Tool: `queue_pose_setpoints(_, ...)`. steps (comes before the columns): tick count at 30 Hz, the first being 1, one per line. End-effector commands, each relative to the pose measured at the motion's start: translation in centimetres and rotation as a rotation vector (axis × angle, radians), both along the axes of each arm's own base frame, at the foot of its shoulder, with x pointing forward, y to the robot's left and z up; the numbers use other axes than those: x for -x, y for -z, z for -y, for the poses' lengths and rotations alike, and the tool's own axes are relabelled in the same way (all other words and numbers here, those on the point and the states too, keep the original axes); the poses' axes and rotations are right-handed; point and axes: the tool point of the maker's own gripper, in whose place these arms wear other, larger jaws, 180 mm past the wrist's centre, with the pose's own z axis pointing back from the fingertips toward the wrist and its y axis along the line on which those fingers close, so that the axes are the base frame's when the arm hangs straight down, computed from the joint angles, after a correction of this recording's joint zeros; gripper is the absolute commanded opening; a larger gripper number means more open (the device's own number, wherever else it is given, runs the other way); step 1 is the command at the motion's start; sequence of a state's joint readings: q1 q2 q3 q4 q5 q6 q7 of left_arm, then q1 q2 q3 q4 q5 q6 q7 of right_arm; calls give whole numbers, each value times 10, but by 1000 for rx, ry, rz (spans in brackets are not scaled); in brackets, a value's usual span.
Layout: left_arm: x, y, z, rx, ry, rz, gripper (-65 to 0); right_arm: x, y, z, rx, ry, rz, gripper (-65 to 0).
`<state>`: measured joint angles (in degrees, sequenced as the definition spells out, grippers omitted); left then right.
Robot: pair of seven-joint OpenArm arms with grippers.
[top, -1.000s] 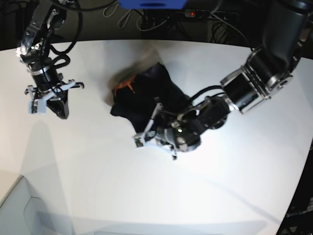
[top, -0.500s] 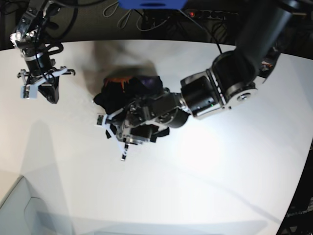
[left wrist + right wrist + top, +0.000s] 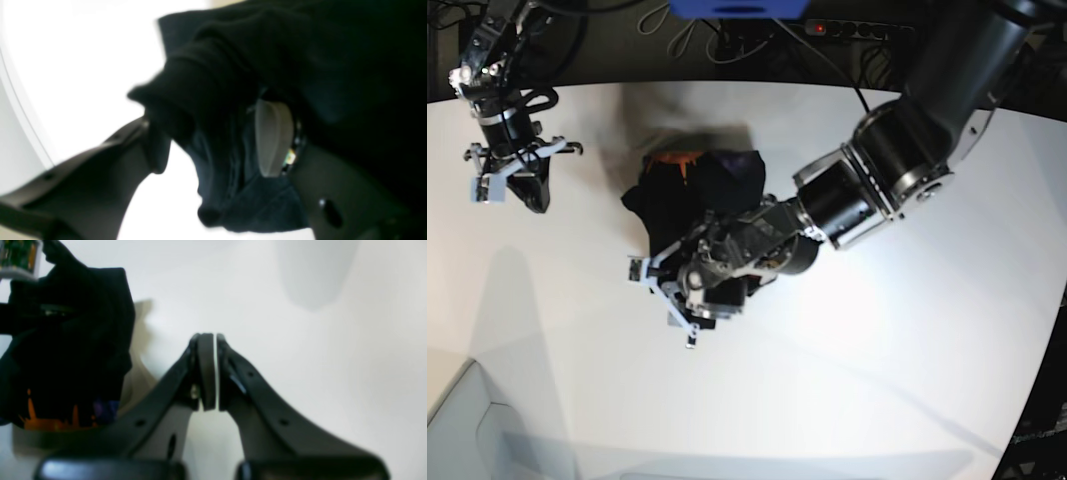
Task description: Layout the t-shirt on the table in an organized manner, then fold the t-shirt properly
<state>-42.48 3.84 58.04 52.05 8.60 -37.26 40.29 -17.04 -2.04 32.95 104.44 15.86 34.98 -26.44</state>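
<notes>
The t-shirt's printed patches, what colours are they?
Orange and purple, on the black t-shirt; the right wrist view shows them best.

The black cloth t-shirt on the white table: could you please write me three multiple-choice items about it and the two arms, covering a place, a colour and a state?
1. Where does the black cloth t-shirt lie on the smooth white table in the base view?
A. near the table's middle, at the left gripper
B. under the right gripper
C. hanging over the table's edge

2. What colours are the printed patches on the shirt?
A. green and white
B. orange and purple
C. red and yellow

3. How do the right gripper's jaws stand?
A. wide open
C. clamped on cloth
B. shut, holding nothing

Answers: 1 A, the bunched shirt sits around the left gripper, away from every edge. 2 B, the right wrist view shows orange and purple print along the hem. 3 B, the jaws meet over bare table.
</notes>
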Motion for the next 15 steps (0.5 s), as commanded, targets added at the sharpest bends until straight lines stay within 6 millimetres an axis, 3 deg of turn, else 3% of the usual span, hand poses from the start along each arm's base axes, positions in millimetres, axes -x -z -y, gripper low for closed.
queue_pose_setpoints(1,-23,-31,9,39,-6,67,-255,-6,-15,0,4,-11,58,-650)
queue_pose_setpoints(7,-47,-61,9,80,-39,117,-253,-6,-15,-1,4,-12,57,-650)
queue_pose_setpoints(10,-61,-94,7,130,-72,172,-254,-5,-14,-1,2,-12,55,-650)
queue_pose_setpoints(13,-87,-142,-34,171,-215,256,-256,3,-8,-1,2,-12,32,-650)
queue_pose_setpoints(15,-96,-171,-74,211,-327,315,-257,5,-8,1,5,-6,27,-650)
